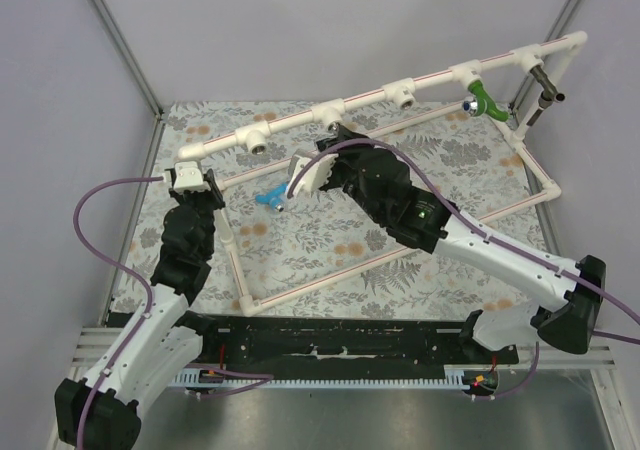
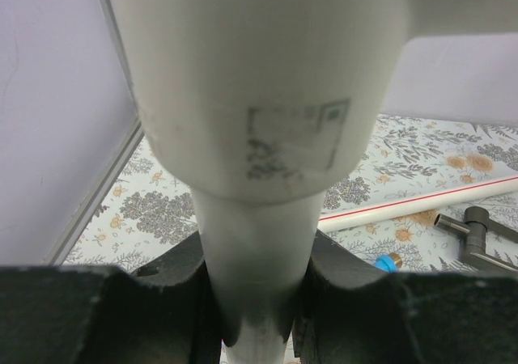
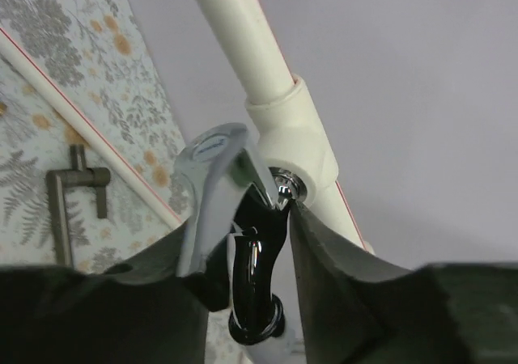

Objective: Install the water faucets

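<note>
Left end effector [image 2: 257, 299] clamps the white plastic pipe [image 2: 259, 97]; we should keep the right end effector's [image 3: 247, 251] gripped shiny silver faucet [image 3: 212, 186] square to its socket [image 3: 301, 144].

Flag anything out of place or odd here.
Nothing looks damaged or spilled. Two faucets lie loose on the mat, not yet fitted: the light blue faucet inside the pipe frame, and a dark grey faucet there too. The green faucet hangs from its fitting; the right tool holds the silver faucet at another.
</note>
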Motion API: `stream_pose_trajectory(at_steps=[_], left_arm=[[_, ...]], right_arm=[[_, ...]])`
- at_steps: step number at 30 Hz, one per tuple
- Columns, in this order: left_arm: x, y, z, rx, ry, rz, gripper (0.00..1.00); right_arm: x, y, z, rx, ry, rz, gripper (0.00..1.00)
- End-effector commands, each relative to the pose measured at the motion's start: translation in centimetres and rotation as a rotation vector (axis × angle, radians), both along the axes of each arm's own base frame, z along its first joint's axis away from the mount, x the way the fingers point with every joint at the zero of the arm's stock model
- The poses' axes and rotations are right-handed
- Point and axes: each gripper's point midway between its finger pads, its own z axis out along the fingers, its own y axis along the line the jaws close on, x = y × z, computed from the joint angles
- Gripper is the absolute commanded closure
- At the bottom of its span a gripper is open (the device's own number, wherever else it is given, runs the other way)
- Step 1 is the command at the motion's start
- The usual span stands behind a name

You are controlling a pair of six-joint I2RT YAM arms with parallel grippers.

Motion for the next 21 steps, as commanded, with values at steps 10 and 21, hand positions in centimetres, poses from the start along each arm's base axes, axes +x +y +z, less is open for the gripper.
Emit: stream_pose_trajectory(at_steps=[10,21], left_arm=[[0.2,-0.7,1.3,-0.067,-0.044,-0.022,0.98],[0.2,-0.9,1.4,-0.074,-0.046,-0.032,0.98]], right_arm=[[0.8,-2.7,3.8,1.561,0.47,-0.258,0.98],[3.0,-8.5,-1.8,2.707,0.77,-0.387,0.66]])
